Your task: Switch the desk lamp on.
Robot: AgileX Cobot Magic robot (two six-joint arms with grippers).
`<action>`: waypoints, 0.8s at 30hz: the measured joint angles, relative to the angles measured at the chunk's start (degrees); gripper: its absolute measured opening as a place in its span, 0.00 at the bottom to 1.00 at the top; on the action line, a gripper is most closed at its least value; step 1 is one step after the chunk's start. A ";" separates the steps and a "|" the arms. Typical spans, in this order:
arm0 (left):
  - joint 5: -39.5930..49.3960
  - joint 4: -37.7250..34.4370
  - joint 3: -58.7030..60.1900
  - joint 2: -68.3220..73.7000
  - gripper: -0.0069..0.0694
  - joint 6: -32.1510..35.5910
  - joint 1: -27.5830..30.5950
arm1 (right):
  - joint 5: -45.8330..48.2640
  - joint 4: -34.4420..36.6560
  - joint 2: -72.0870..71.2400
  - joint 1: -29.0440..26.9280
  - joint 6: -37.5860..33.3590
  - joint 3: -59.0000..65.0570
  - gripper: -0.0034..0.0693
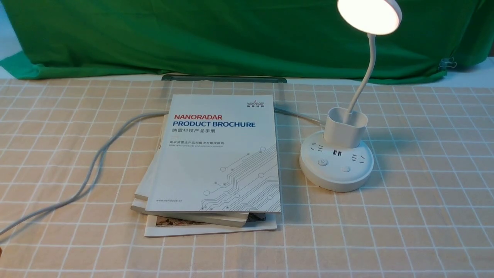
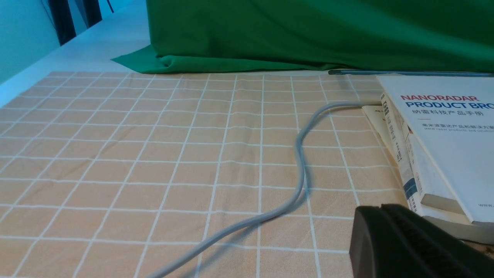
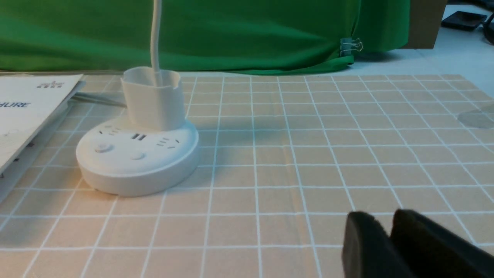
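Note:
The white desk lamp [image 1: 336, 160] stands on the checked cloth at the right. Its round disc head [image 1: 369, 14] glows at the top edge, above the thin neck and the cup-shaped holder [image 1: 345, 126]. Two buttons [image 1: 322, 162] sit on the front of the round base. The lamp base also shows in the right wrist view [image 3: 137, 158]. My right gripper [image 3: 388, 224] is part open and empty, low over the cloth, well apart from the base. My left gripper [image 2: 380, 208] is shut and empty, near the corner of the stacked books. Neither gripper shows in the front view.
A stack of brochures and books [image 1: 216, 162] lies left of the lamp; it also shows in the left wrist view [image 2: 444, 143]. A grey cable [image 1: 96, 162] runs from behind the books toward the front left. A green cloth [image 1: 231, 34] hangs along the back.

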 joint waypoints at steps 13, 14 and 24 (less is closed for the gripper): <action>0.00 0.00 0.00 0.00 0.12 0.00 0.00 | 0.00 0.00 0.00 0.00 0.05 0.00 0.33; 0.00 0.00 0.00 0.00 0.12 0.00 0.00 | 0.00 0.00 0.00 0.00 0.05 0.00 0.33; 0.00 0.00 0.00 0.00 0.12 0.00 0.00 | 0.00 0.00 0.00 0.00 0.05 0.00 0.35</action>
